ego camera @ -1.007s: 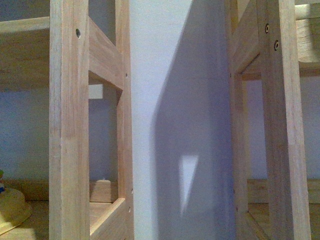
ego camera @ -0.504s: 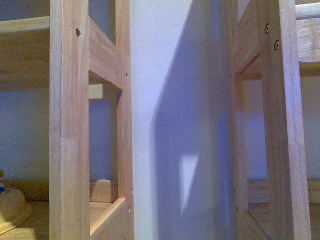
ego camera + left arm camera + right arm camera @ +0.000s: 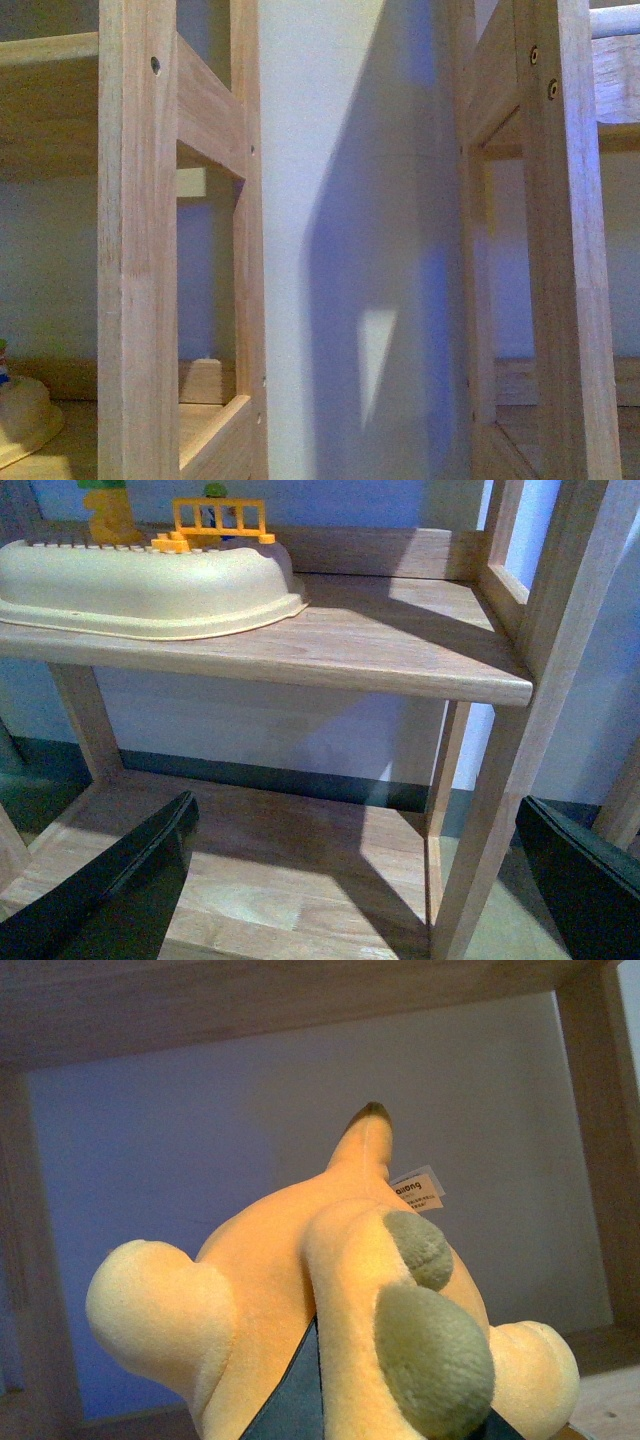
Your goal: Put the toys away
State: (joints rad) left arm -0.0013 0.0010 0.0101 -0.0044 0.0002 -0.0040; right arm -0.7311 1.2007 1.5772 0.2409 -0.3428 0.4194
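The right hand (image 3: 400,1430) is clamped on the soft orange-yellow plush animal (image 3: 340,1290) beneath a wooden shelf board (image 3: 250,1000); the left hand (image 3: 350,880) hangs spread apart.

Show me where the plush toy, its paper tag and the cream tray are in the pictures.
plush toy (image 3: 290,1260): right wrist view, on its orange body.
paper tag (image 3: 420,1191): right wrist view, on the printed label.
cream tray (image 3: 150,585): left wrist view, on its side wall.

Orange-yellow plush animal (image 3: 330,1290), tagged, held inside a wooden shelf.
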